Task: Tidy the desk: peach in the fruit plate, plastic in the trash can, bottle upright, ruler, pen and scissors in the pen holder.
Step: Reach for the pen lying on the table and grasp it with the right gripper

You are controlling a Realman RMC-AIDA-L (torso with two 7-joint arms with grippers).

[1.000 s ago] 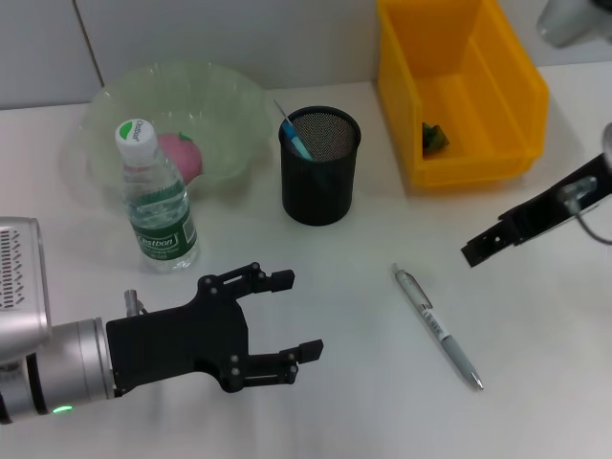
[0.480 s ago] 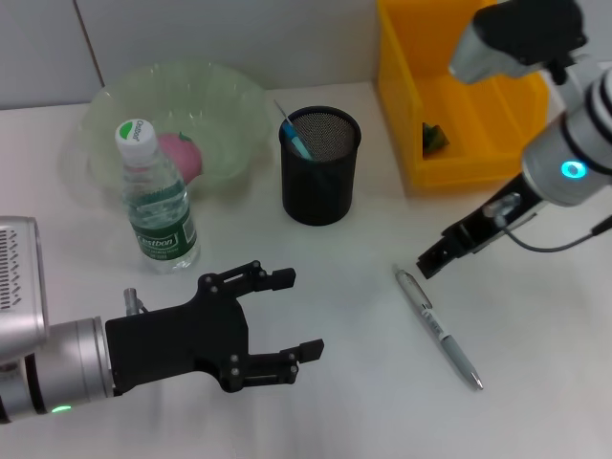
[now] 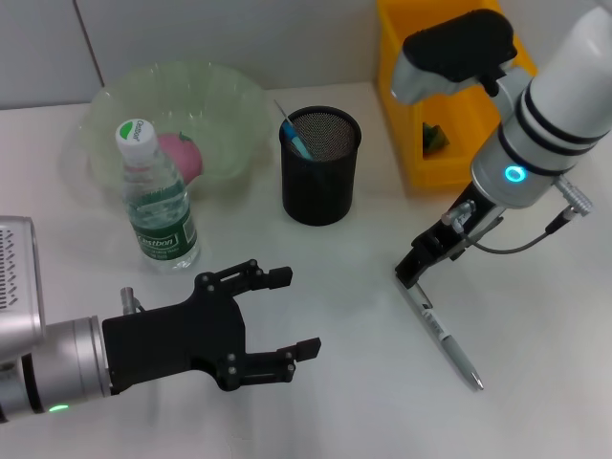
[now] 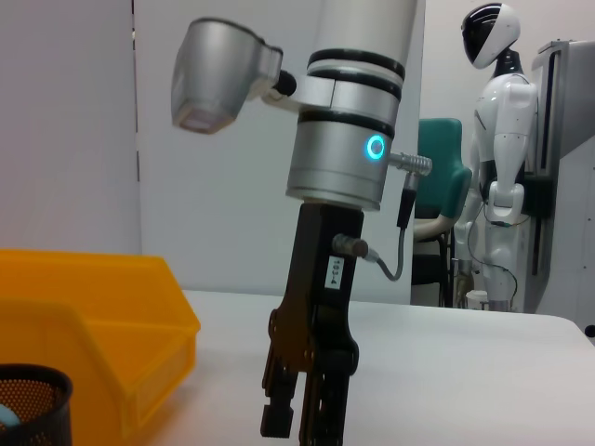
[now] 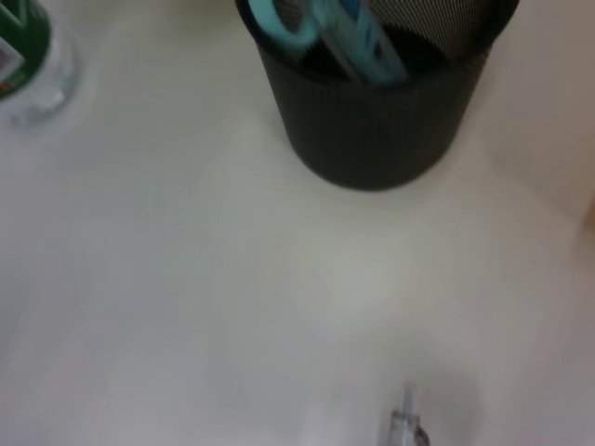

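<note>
White desk [image 3: 316, 402] fills my head view, and on it the silver pen [image 3: 442, 332] lies flat, running diagonally away from the black mesh pen holder [image 3: 319, 164], which stands well apart from it toward the back. My right arm reaches in from the right, its wrist angled steeply down so the right end effector [image 3: 413, 273] points at the desk with its tip just at the pen's far end; from the left wrist view [image 4: 299, 418] its fingers hang almost vertical and close together with a thin gap between them, and I cannot tell whether they touch the pen, which that view does not show. My left arm lies low across the front left of the desk, forearm roughly level, with the left end effector [image 3: 287, 314] spread wide and holding nothing, its fingers pointing to the right. The bottle [image 3: 156, 203] stands upright beside the clear green fruit plate [image 3: 225, 91], and the pink peach [image 3: 180, 156] sits inside that plate behind the bottle. A blue-handled item [image 3: 293, 134] pokes out of the pen holder. The yellow bin [image 3: 421, 96] sits at the back right with a small dark-green scrap [image 3: 435, 137] inside it.
</note>
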